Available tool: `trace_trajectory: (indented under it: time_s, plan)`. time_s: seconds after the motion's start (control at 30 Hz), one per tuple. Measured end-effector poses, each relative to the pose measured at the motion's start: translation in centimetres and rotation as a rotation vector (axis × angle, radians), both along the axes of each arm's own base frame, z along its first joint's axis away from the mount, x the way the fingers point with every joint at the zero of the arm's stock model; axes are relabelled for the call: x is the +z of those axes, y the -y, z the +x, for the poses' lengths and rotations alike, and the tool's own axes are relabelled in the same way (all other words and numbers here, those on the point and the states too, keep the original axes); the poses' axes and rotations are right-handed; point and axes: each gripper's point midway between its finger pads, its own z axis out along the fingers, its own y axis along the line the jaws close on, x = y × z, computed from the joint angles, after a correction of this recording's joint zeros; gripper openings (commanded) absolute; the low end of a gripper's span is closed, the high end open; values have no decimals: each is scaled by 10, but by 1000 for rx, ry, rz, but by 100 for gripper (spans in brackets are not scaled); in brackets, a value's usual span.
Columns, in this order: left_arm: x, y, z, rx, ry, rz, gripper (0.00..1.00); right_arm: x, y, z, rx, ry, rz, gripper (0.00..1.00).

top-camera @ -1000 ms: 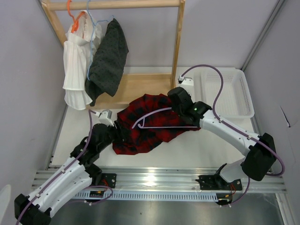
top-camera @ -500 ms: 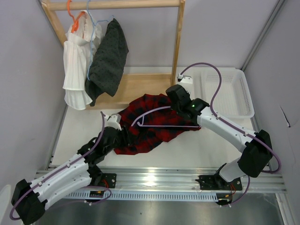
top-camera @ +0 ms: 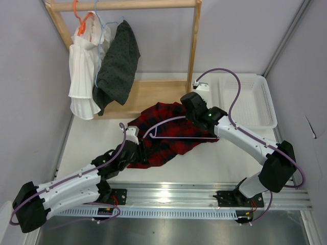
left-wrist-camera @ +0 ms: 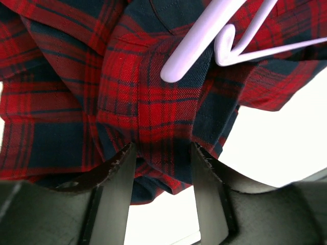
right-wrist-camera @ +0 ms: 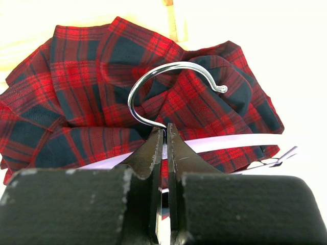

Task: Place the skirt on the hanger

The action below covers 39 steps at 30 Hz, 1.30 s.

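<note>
Right wrist: R gripper [right-wrist-camera: 164, 131] tight on hanger [right-wrist-camera: 227, 141].

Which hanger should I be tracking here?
In front of the wooden rack, the red-checked skirt lies on the table. The hanger lies on top of it, its metal hook pinched in the right gripper. It is lilac; the orange hanger and blue hanger hang on the rack.

Woven cloth skirt [left-wrist-camera: 127, 102]; smooth plastic hanger [left-wrist-camera: 194, 46], shiny metal hook [right-wrist-camera: 171, 64].
</note>
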Motion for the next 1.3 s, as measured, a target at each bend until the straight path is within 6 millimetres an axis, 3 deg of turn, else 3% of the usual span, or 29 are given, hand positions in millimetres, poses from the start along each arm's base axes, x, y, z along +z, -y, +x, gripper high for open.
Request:
trace_trajectory:
  time_s: [0.13,0.37,0.47,0.8,1.03,1.3]
  plan:
    - [0,-4,6,34,12,24,40,0,-1,0,2,-1,2,0]
    - [0,-7,15,87,15,60,6,0,-1,0,6,-3,4,0]
    - [-2,-8,18,106,12,75,0,0,-2,0,7,-3,5,0]
    - [2,-16,21,175,22,49,0,-1,-2,-1,8,-4,7,0]
    - [-4,-18,14,156,32,6,25,-13,0,-5,8,-19,0,0]
    - [20,-10,14,84,112,-51,29,-17,-4,-11,13,-25,7,0]
